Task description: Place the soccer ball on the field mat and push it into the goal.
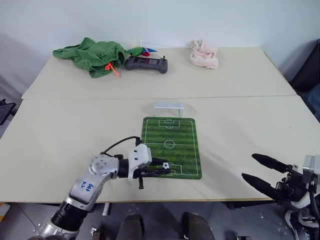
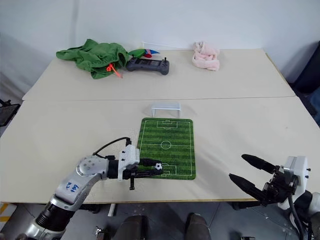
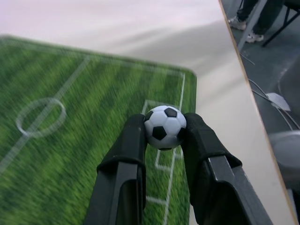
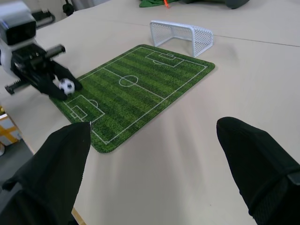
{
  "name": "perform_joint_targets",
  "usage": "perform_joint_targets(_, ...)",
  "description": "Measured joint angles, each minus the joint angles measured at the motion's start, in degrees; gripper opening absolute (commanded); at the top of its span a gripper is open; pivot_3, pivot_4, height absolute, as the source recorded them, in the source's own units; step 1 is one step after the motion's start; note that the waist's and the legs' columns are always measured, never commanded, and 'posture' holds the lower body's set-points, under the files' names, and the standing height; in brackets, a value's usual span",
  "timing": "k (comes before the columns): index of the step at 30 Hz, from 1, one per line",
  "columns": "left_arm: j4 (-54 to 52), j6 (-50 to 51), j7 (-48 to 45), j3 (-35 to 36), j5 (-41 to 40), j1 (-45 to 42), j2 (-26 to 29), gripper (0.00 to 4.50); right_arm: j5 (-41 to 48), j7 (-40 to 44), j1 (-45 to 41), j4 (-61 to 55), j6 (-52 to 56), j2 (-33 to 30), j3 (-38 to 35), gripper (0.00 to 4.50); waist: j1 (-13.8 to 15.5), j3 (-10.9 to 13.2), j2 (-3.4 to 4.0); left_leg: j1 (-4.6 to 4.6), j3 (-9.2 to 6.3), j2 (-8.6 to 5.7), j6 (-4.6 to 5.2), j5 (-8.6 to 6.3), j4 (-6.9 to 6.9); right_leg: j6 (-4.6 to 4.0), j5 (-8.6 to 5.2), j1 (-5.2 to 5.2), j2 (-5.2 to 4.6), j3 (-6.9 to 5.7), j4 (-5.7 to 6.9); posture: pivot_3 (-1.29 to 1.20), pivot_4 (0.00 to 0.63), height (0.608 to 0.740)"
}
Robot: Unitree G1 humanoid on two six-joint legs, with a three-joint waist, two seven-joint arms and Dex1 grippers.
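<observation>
Soccer ball pinched between left gripper fingertips — over the field mat's near corner. Right gripper spread wide, empty — off near the table edge.

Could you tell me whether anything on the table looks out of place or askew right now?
Nothing stands out. The field mat lies flat and square, the goal stands upright just off its far end, and the soccer ball is held in the left gripper over the near end. The right gripper is open and holds nothing.
</observation>
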Motion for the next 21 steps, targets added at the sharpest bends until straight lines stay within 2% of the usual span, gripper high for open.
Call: perform_joint_targets(21,4.33,-3.86,0.78,-2.0,5.46,-0.49,-2.91,0.85,0.69,-1.52,1.63,-0.58,-0.51,1.89,0.01,4.5,0.15,-0.01,0.01,-0.05,0.0,0.0,0.11,-0.07,0.19,0.01,0.0,0.02,0.0,0.03,0.0,0.0,0.15,0.74)
